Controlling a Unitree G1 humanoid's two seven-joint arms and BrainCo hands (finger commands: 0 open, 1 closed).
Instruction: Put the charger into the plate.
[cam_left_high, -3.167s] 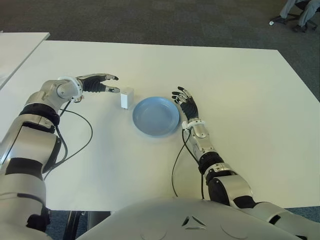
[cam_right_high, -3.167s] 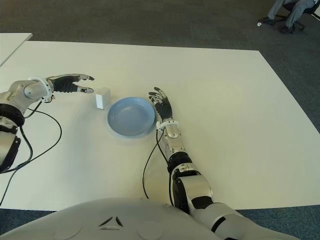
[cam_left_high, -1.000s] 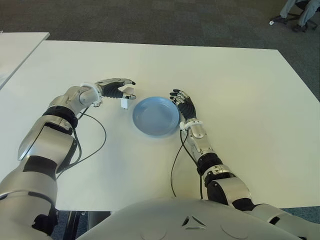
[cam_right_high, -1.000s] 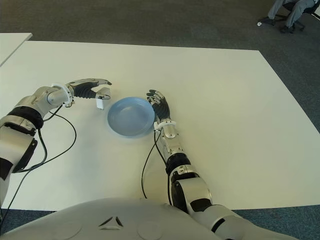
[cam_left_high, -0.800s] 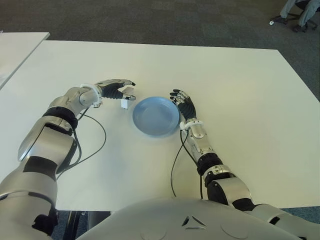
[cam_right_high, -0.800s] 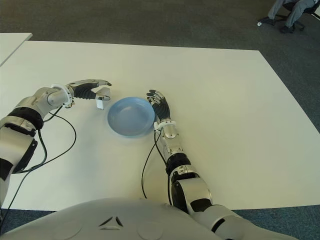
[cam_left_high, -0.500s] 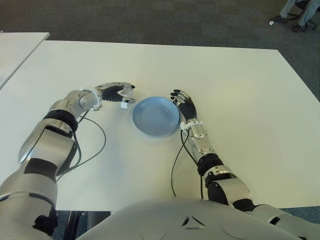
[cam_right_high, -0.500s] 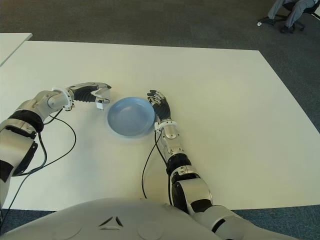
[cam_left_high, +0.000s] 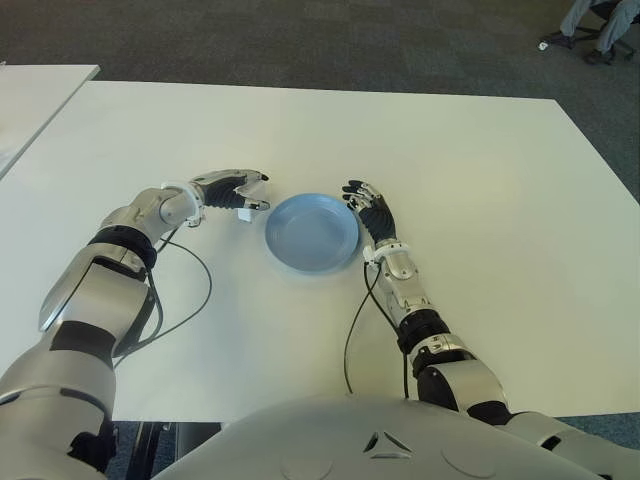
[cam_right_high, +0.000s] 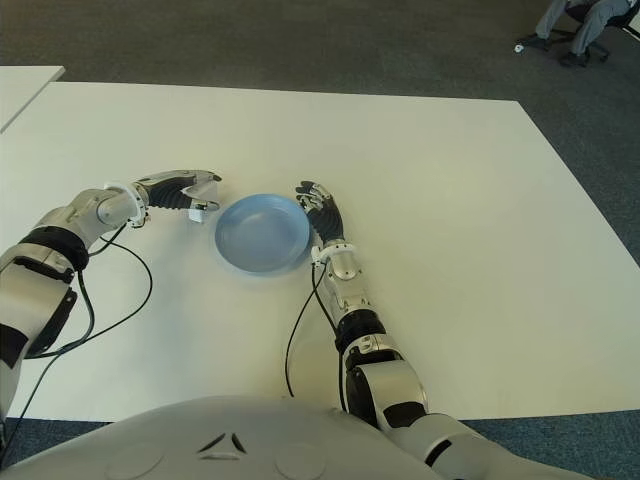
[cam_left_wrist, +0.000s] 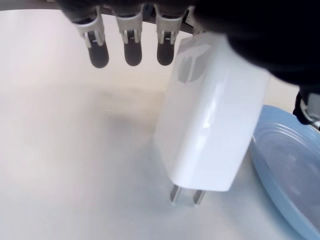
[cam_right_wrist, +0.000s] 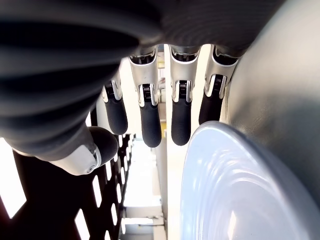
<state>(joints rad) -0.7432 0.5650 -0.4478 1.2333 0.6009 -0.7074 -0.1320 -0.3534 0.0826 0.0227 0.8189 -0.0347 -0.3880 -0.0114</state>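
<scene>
Even overhead light, soft shadows, blurry wrist close-ups.

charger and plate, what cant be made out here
- Left wrist view: the charger top is hidden under the left hand; whether its prongs touch the table is unclear.
- Eye views: the charger is too small for detail.
- Right wrist view: the plate is cut off by the edge; whether the right hand touches it is unclear.

A white table (cam_left_high: 470, 160) fills the view (a second one (cam_left_high: 35, 95) beside it) on dark grey carpet (cam_left_high: 300, 40).
</scene>
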